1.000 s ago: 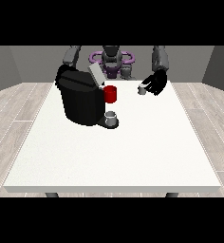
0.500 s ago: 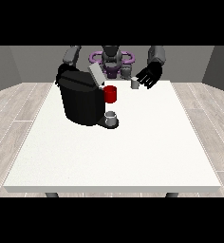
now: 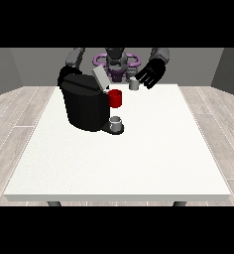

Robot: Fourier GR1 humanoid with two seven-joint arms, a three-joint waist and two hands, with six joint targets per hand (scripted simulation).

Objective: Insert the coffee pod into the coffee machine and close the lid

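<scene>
Robot hand [image 3: 151, 74] at view's right pinches the coffee pod [image 3: 134, 84], which I read as lifted toward the coffee machine [image 3: 87, 101]; its lid [image 3: 100, 78] stands raised to receive it.

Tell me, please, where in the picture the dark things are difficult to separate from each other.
Front view: the black coffee machine merges with the dark arm behind its left top corner; the hand at the view's right stands out against the grey wall, beside the small grey pod.
</scene>
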